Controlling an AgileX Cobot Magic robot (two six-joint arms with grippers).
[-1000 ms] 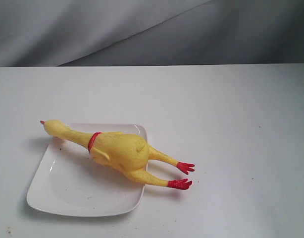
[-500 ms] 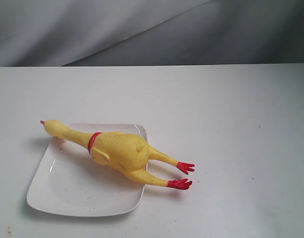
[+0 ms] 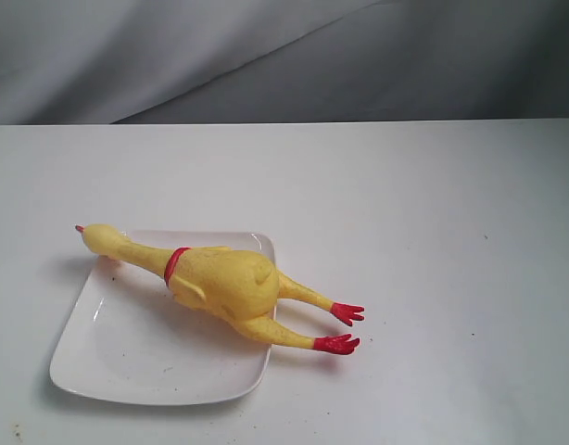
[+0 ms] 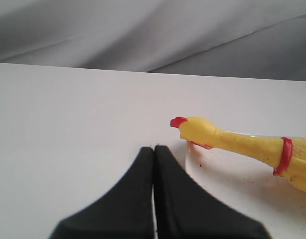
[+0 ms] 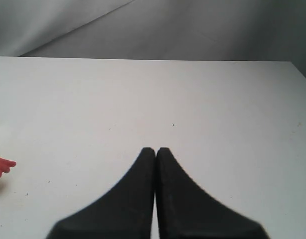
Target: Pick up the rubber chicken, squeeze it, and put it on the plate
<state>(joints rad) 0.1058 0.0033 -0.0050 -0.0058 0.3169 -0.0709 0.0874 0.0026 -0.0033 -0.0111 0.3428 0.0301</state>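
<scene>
Chicken and plate first: the rubber chicken (image 3: pixel 224 283) lies slantwise across the plate (image 3: pixel 127 366), which sits toward the near-left corner of the desk (image 3: pixel 433 213) as the exterior view has it. It is longer than the plate, so I'd say it can only rest this way. The plump body is on the white surface by the right rim, the head (image 3: pixel 101 237) pokes past the plate's far-left corner, and the red feet (image 3: pixel 340 329) reach out over bare desk. Nothing holds it. The left hand (image 4: pixel 153 149) is closed on nothing, fingers pressed together, near the head. The right hand (image 5: pixel 155 150) is likewise closed and empty over bare desk on the feet's side. To my eye the placing is done and both hands are simply out of the way.
</scene>
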